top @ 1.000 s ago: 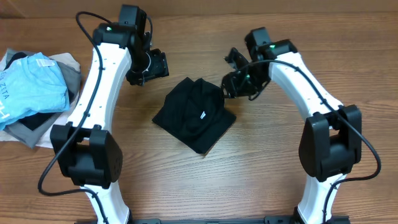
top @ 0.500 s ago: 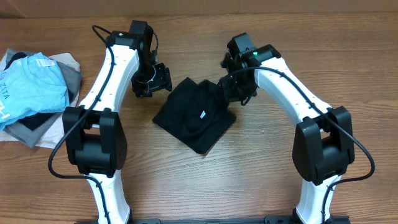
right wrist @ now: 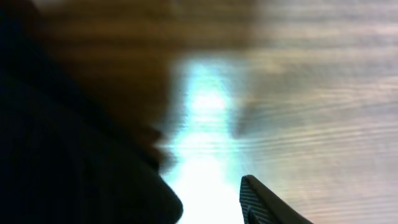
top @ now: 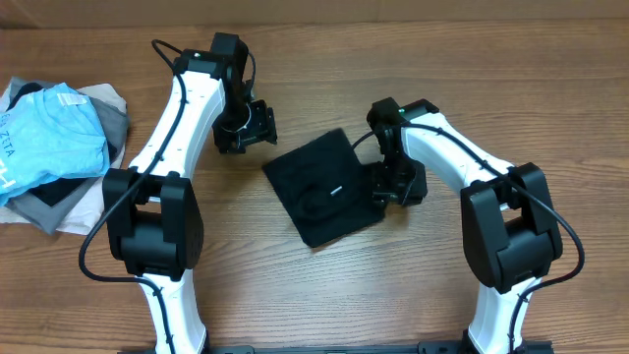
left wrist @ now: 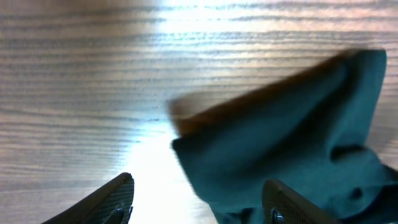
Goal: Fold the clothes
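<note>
A black folded garment [top: 324, 187] lies flat at the middle of the wooden table. My left gripper [top: 246, 128] is open and empty just beyond the garment's far left corner. In the left wrist view the cloth [left wrist: 292, 143] reaches to the right finger, with my left gripper [left wrist: 199, 205] over bare wood. My right gripper [top: 398, 185] sits low at the garment's right edge. In the right wrist view dark cloth [right wrist: 68, 143] covers the left side and hides one finger. The jaws of my right gripper [right wrist: 186, 211] look spread, with a bright gap beside the cloth.
A pile of clothes [top: 54, 147], light blue on top of grey and white pieces, lies at the table's left edge. Bare wood [top: 324, 295] stretches in front of the garment.
The black garment has shifted right and turned, now lying flatter and squarer. My right gripper moved from its far corner down to its right edge. My left gripper moved lower.
</note>
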Controlling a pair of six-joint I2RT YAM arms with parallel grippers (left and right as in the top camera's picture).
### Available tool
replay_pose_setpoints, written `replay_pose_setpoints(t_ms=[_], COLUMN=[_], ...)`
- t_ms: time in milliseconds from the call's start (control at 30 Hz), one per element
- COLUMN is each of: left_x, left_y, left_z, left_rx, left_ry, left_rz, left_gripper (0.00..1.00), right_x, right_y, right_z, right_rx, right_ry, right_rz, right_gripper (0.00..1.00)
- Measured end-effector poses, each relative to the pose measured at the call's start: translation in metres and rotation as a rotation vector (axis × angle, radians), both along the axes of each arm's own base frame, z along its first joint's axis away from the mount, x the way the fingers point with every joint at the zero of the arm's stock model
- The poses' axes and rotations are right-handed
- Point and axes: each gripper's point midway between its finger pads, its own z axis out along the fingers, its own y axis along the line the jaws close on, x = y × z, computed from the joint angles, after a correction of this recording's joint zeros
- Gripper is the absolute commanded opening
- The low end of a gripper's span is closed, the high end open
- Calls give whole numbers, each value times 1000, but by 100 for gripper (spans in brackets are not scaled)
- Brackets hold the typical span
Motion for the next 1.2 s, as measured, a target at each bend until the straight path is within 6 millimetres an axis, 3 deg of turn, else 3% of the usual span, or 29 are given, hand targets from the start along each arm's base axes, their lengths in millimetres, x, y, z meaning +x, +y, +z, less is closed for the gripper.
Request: replay_pose_setpoints(t_ms=[133, 267, 367, 467, 667, 767, 900, 1033, 1200], left_x=[17, 35, 44, 50, 48, 38, 13, -26, -80], left_y=[-10, -23, -31, -37, -43, -48, -58, -59, -47], left_z=[2, 6, 9, 11, -2, -23, -54, -78, -78], left_rx=[-20, -40, -51, -58, -56, -54, -47, -16, 33], left_ry=[-80, -173, -224, -254, -228, -161, -30, 149, 396], left_rz=[-23, -68, -97, -113, -128, -154, -191, -221, -239], left_gripper=[71, 69, 67, 66, 64, 64, 64, 65, 61], right_x=[-5, -2, -5, -6, -26, -48, -63, -59, -36], right_y=[-5, 4, 13, 27, 60, 72, 72, 71, 57], right_z=[21, 64, 83, 84, 61, 45, 33, 23, 13], right_rx=[0, 84, 143, 208, 329, 381, 398, 397, 323], right_ry=[7, -81, -108, -111, -59, 7, 57, 27, -81], right_rz=[-14, -25, -27, -19, 22, 30, 20, 26, 37], right_gripper=[49, 49, 49, 48, 43, 42, 42, 44, 44])
